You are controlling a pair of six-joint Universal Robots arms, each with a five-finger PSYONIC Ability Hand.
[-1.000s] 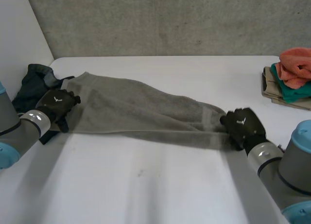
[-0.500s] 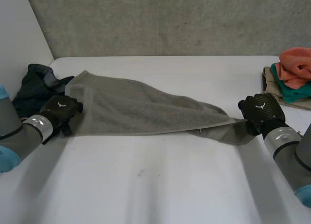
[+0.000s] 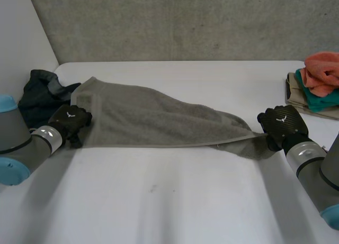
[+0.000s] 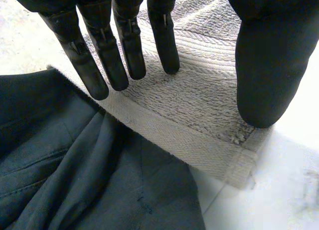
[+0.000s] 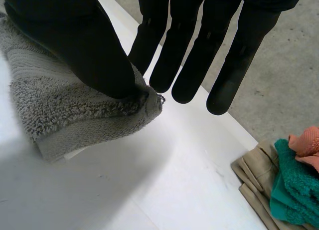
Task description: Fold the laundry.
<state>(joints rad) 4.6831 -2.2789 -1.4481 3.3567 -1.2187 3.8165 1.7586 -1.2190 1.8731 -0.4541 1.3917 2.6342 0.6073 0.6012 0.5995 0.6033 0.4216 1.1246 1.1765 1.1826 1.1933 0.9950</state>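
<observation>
A grey terry towel [image 3: 153, 119] with woven hem bands lies stretched across the white table [image 3: 169, 201]. It seems barely folded, with most folds still to do. The left hand [image 3: 71, 121] presses straight, slightly spread fingers on one end corner. The right hand [image 3: 280, 125] pinches the other end between thumb and finger. A dark garment [image 3: 37, 96] lies beside the left hand, and folded cloths [image 3: 318, 85] sit well apart.

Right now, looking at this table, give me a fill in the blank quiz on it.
The grey towel stretches across a ___ table.
A ___ garment lies beside the left hand.
The right hand pinches the towel's corner between its fingers and ___.
The clothes stack sits nearer the ___ hand.
Missing: white; dark; thumb; right.
</observation>
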